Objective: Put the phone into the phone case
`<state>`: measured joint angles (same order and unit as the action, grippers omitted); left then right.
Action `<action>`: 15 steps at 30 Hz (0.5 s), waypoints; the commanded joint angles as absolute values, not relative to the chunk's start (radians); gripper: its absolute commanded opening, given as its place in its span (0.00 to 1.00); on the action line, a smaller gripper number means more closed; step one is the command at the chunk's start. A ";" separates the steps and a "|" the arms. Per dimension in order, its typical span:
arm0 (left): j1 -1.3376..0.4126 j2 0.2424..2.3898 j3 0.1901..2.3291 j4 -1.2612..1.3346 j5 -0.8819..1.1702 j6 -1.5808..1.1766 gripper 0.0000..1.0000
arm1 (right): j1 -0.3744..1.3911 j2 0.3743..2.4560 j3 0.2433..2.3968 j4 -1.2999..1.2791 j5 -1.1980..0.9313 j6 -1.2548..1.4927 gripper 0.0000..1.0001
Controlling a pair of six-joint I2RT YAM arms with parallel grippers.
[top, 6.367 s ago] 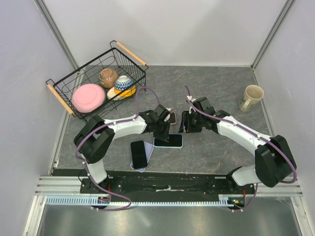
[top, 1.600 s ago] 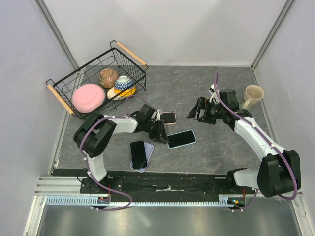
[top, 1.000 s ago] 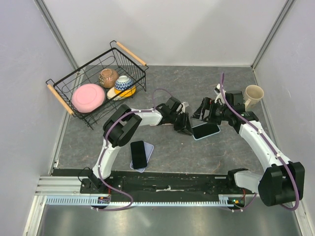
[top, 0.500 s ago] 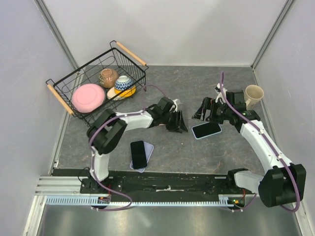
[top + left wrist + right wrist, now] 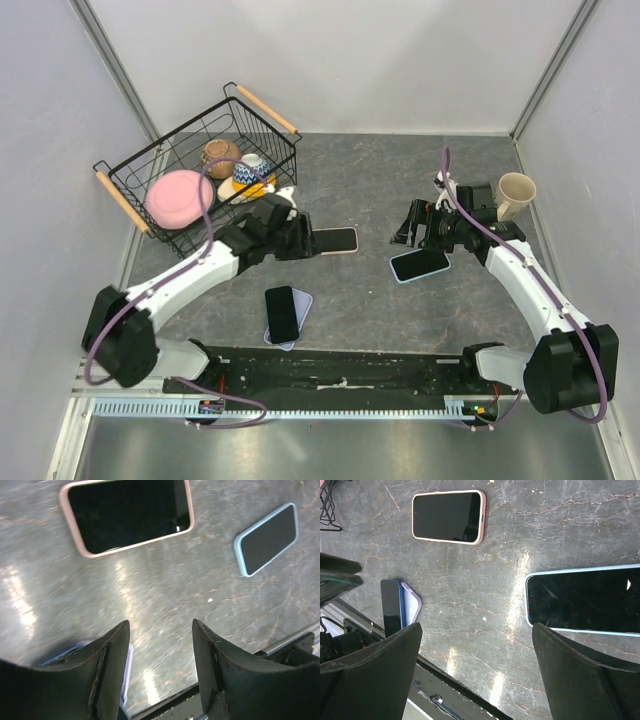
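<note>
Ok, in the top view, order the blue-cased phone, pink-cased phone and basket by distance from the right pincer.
1. Blue-cased phone: right beside the right pincer, toward the bases.
2. Pink-cased phone: to its left, mid-table.
3. Basket: far left corner.

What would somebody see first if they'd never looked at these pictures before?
Three phones lying flat on the grey table: a phone in a pink case mid-table, a phone in a blue case to its right, and a dark phone resting on a lilac case near the front. The left gripper and right gripper hover open beside them. At the back left, a wire basket holds a big pink plate.
</note>
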<state>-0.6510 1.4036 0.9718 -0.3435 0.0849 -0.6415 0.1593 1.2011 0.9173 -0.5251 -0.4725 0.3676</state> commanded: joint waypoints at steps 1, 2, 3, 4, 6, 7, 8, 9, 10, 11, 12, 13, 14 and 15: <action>-0.612 1.234 0.939 -0.580 -0.067 -0.587 0.61 | 0.161 1.218 0.954 -0.508 -0.482 0.350 0.98; -0.604 1.214 0.934 -0.639 -0.080 -0.595 0.62 | 0.163 1.219 0.953 -0.503 -0.482 0.348 0.98; -0.591 1.191 0.930 -0.662 -0.092 -0.601 0.63 | 0.167 1.221 0.953 -0.500 -0.482 0.350 0.98; -0.581 1.158 0.920 -0.687 -0.101 -0.606 0.64 | 0.172 1.227 0.953 -0.500 -0.480 0.351 0.98; -0.563 1.126 0.910 -0.727 -0.103 -0.623 0.64 | 0.186 1.236 0.950 -0.495 -0.469 0.357 0.98; -0.558 1.100 0.891 -0.732 -0.097 -0.627 0.64 | 0.192 1.253 0.951 -0.495 -0.468 0.356 0.98; -0.551 1.089 0.885 -0.733 -0.089 -0.633 0.64 | 0.199 1.264 0.956 -0.499 -0.471 0.353 0.98; -0.548 1.082 0.878 -0.730 -0.081 -0.635 0.64 | 0.221 1.284 0.959 -0.499 -0.471 0.353 0.98; -0.546 1.063 0.876 -0.729 -0.071 -0.637 0.64 | 0.233 1.290 0.960 -0.499 -0.469 0.354 0.98; -0.546 1.055 0.879 -0.730 -0.069 -0.640 0.64 | 0.248 1.299 0.966 -0.499 -0.453 0.354 0.98; -0.548 1.048 0.890 -0.729 -0.069 -0.638 0.64 | 0.290 1.307 0.971 -0.499 -0.440 0.357 0.98; -0.546 1.042 0.897 -0.729 -0.069 -0.635 0.64 | 0.316 1.327 0.977 -0.497 -0.425 0.359 0.98; -0.545 1.025 0.906 -0.729 -0.071 -0.634 0.64 | 0.342 1.338 0.989 -0.497 -0.390 0.360 0.98; -0.546 1.016 0.926 -0.729 -0.075 -0.630 0.64 | 0.401 1.362 0.997 -0.495 -0.374 0.370 0.98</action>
